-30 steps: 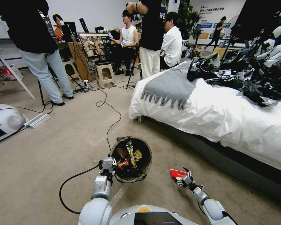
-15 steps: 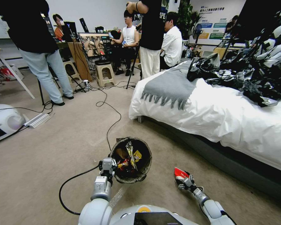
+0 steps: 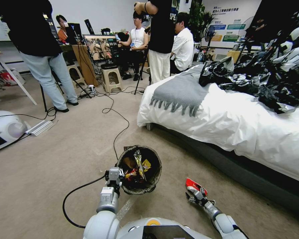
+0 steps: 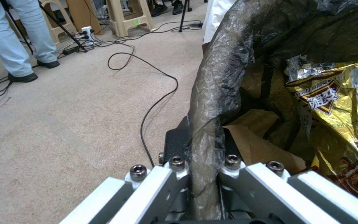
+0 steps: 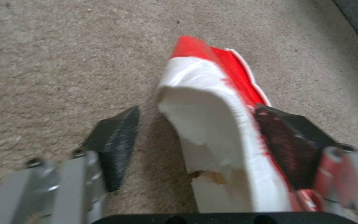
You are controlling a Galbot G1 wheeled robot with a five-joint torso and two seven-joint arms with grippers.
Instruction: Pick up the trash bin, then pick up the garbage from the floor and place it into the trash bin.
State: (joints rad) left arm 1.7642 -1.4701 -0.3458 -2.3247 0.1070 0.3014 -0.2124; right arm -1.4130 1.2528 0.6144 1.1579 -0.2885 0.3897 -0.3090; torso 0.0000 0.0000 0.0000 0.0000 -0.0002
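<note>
A bed (image 3: 242,122) fills the right side above the carpeted floor (image 3: 56,159). The trash bin (image 3: 139,169), holding wrappers, sits near the robot, left of centre; the left gripper (image 3: 115,175) has its jaws clamped on the bin's bagged rim. To the right, the right gripper (image 3: 196,196) hangs low with jaws apart around a red-and-white wrapper (image 5: 212,124).

Red-and-white wrapper (image 5: 212,124), dark bag-lined trash bin (image 3: 155,159), gold snack packet (image 4: 332,102), beige carpet (image 3: 56,156).

Crinkly glossy bag (image 4: 216,90) lines the trash bin (image 3: 140,188) (foil snack packet (image 4: 332,102) inside); carpet (image 5: 63,62) matt, nubby.
</note>
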